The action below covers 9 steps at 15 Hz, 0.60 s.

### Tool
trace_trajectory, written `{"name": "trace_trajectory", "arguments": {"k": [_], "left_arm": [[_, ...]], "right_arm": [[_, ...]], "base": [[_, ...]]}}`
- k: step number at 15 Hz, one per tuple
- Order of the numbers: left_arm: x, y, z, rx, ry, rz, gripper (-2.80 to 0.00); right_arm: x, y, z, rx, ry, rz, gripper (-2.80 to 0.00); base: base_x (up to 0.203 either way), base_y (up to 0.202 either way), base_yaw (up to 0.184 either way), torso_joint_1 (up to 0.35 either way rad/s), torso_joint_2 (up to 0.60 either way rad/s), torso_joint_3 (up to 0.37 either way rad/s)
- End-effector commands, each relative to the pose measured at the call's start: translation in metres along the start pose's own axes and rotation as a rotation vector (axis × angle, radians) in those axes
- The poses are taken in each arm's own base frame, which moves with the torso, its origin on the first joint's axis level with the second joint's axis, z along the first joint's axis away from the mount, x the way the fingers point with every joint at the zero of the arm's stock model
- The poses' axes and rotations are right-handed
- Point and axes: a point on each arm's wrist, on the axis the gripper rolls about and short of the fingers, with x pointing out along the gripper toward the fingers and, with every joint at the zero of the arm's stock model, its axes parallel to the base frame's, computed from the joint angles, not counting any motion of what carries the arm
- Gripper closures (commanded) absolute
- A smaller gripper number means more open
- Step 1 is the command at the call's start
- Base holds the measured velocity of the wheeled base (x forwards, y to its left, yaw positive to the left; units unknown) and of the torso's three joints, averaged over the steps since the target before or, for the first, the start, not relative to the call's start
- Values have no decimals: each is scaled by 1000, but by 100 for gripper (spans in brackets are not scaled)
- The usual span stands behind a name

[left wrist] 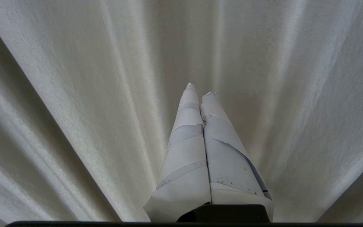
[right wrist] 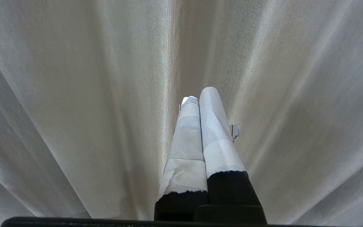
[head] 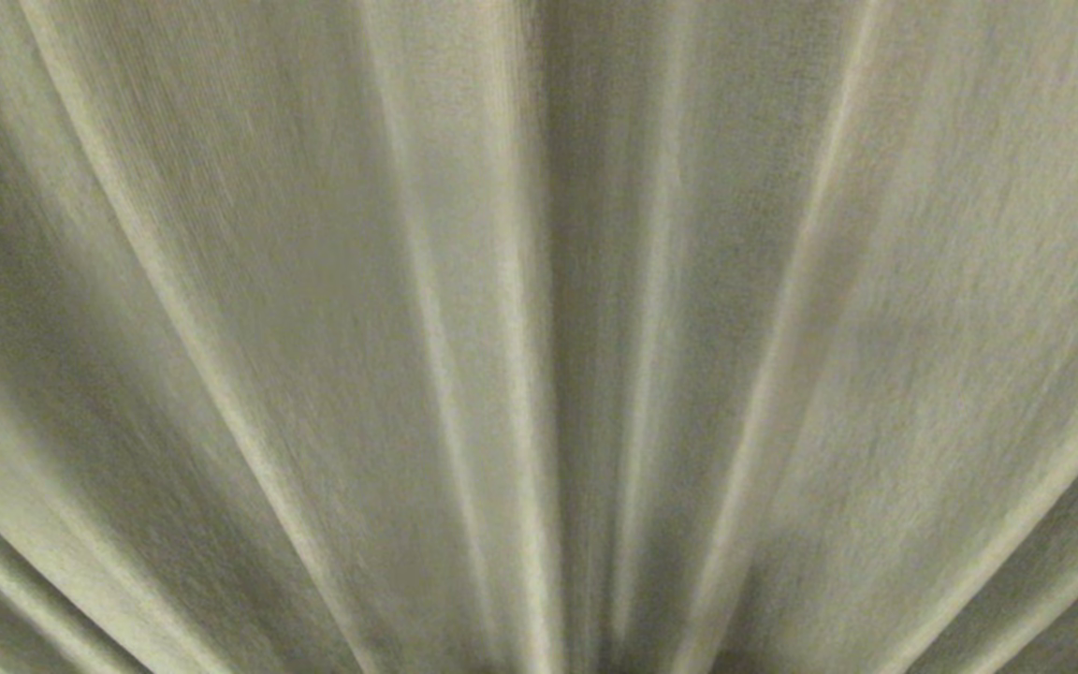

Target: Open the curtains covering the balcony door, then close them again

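Cream fabric is filling every view I am getting, with nothing else of the room showing through. I am looking at the curtains (head: 314,309) at close range from the head camera: off-white woven cloth with a fine grain, hanging in soft folds, pale ridges alternating with shadowed troughs. The folds are running lengthwise along the hang of the cloth and are fanning apart across the head view from a point low in the middle, where a darker trough (head: 586,328) is sitting between two pale ridges. I cannot tell whether that trough is where the two panels are meeting.

I am seeing no outer edge or hem, so I have no read on open room to either side.

My left gripper (left wrist: 199,89) is pointing into the curtains (left wrist: 74,94), its white-taped fingers (left wrist: 187,138) pressed together and holding nothing. My right gripper (right wrist: 200,94) is doing likewise, taped fingers (right wrist: 186,138) closed and empty against the same cloth (right wrist: 74,94). Whether either tip is touching the fabric, I cannot tell.
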Motion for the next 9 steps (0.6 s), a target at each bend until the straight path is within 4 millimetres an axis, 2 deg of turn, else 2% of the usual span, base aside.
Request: {"name": "trace_trajectory", "arguments": {"k": [1,9], "left_arm": [[0,0,0,0,-1,1,0],[0,0,0,-17,-1,1,0]], "right_arm": [[0,0,0,-1,0,0,0],[0,0,0,-1,2,0,0]], "base": [[0,0,0,0,0,0],[0,0,0,0,0,0]]}}
